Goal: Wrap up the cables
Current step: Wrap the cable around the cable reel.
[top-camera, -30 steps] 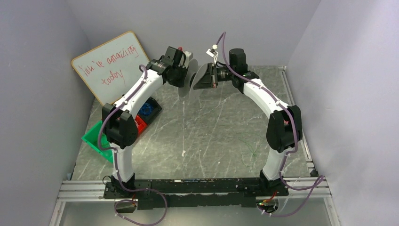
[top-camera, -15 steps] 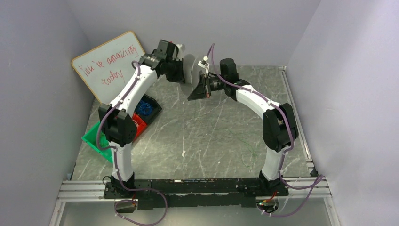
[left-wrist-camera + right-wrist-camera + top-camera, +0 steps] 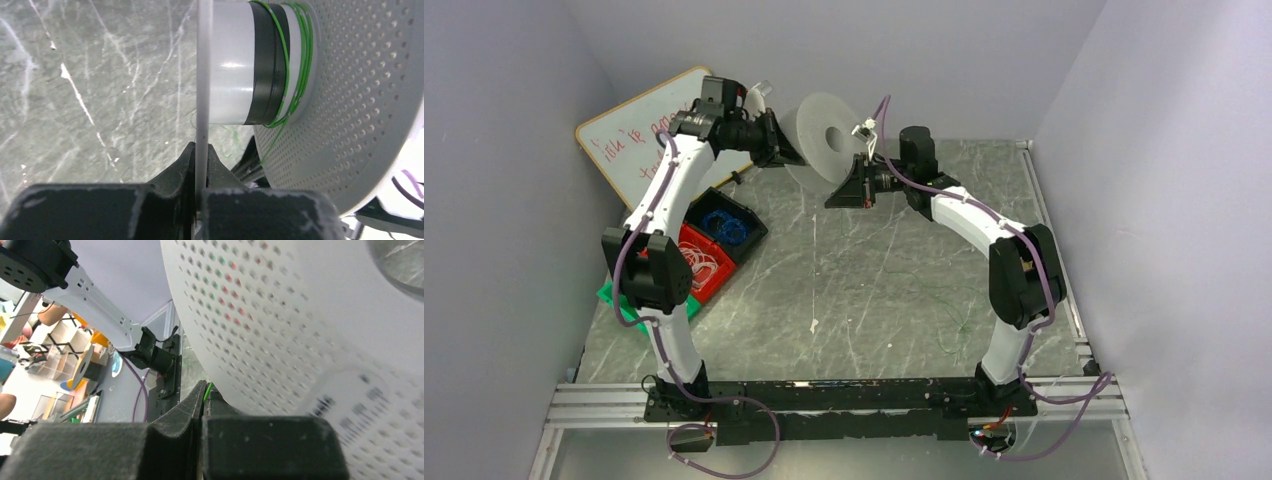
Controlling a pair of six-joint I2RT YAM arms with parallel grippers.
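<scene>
A translucent white spool hangs above the back of the table. My left gripper is shut on the edge of its thin near flange, the fingertips pinching it at the left gripper. Thin green cable makes a few turns round the hub, beside the perforated far flange. My right gripper sits just right of the spool. In the right wrist view the right gripper is shut on the green cable, under the spool's flange. Loose strands of cable lie on the table.
A whiteboard leans at the back left. Below it stand a black bin with a blue coil, a red bin and a green bin. A metal rail carries both arm bases at the near edge.
My left arm has swung left and back, turning the spool so its face shows from above. The right gripper has shifted slightly lower, staying by the spool.
</scene>
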